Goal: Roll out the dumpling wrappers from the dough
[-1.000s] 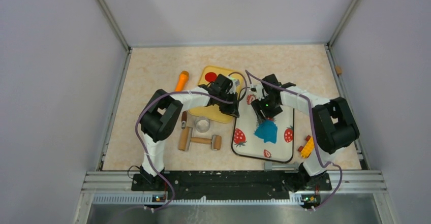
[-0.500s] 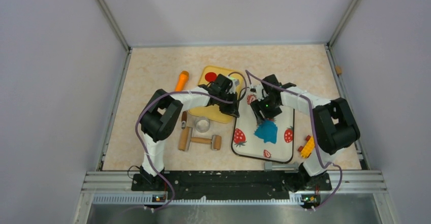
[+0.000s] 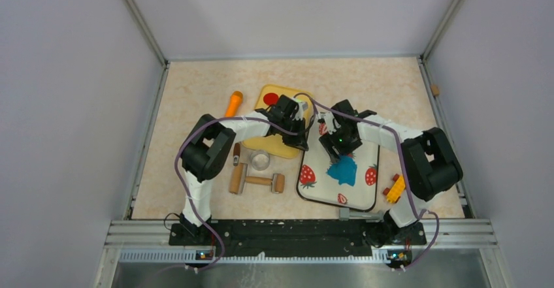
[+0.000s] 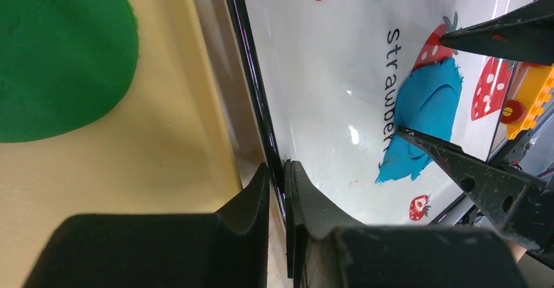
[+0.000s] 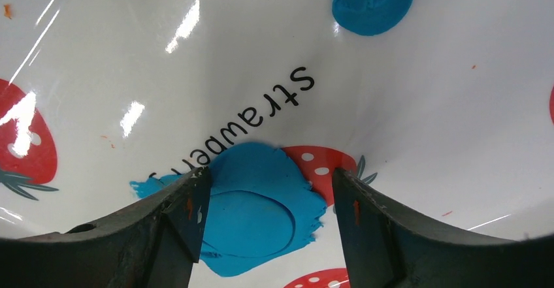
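The blue dough (image 5: 261,206) is a flattened ragged patch on the white strawberry mat (image 3: 366,196), with a round disc outline cut into it; that disc lies inside the patch. The dough also shows in the top view (image 3: 343,169) and the left wrist view (image 4: 424,115). A small blue scrap (image 5: 372,0) lies farther back on the mat. My right gripper (image 5: 271,213) is open just above the patch, with one finger on each side of it. My left gripper (image 4: 277,183) is shut on the mat's black left rim (image 4: 251,92).
A yellow board (image 3: 277,145) left of the mat holds a red disc (image 3: 271,98) and a green disc (image 4: 59,53). A metal ring cutter (image 3: 260,160), a wooden roller (image 3: 256,180) and an orange handle (image 3: 233,103) lie to the left. A yellow toy (image 3: 394,189) sits right of the mat.
My right gripper has shifted slightly left and nearer over the dough. The left gripper still holds the mat's rim in the same place.
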Available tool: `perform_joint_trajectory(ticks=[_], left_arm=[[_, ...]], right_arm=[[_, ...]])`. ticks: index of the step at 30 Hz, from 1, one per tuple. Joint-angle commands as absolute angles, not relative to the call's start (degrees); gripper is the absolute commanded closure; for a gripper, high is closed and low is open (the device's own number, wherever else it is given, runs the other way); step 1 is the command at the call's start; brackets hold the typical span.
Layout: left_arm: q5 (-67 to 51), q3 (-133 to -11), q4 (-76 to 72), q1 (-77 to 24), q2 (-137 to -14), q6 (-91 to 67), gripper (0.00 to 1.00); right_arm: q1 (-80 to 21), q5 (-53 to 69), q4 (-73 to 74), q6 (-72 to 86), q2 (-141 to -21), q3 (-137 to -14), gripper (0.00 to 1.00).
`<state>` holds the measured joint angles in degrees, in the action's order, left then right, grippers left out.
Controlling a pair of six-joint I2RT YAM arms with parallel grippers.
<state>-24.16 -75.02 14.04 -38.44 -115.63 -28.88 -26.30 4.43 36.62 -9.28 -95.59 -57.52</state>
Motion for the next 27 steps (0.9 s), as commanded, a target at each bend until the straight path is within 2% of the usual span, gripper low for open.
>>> perform_joint_trajectory(ticks=[1, 9, 13, 17, 27], left_arm=[[-23.2, -76.6, 13.1, -38.9, -117.6, -27.9, 1.0], [-23.1, -77.5, 13.6, -38.7, -118.1, -27.9, 1.0], [-23.4, -77.8, 13.8, -38.7, -118.3, -27.5, 1.0], [-23.9, -78.0, 13.8, -38.7, -118.5, -27.5, 1.0], [-24.1, -78.4, 13.9, -38.6, -118.8, -27.2, 1.0]], right_arm=[[-28.1, 1.8, 37.3, -12.7, -96.9, -53.3, 0.32], [-27.8, -2.9, 35.9, -13.3, -98.7, -52.8, 0.37], [-26.2, -2.8, 36.0, -12.8, -98.7, -54.4, 0.46], [-24.5, -2.7, 36.2, -13.0, -99.7, -56.8, 0.62], [-22.1, -4.4, 37.0, -14.5, -101.2, -59.6, 0.65]])
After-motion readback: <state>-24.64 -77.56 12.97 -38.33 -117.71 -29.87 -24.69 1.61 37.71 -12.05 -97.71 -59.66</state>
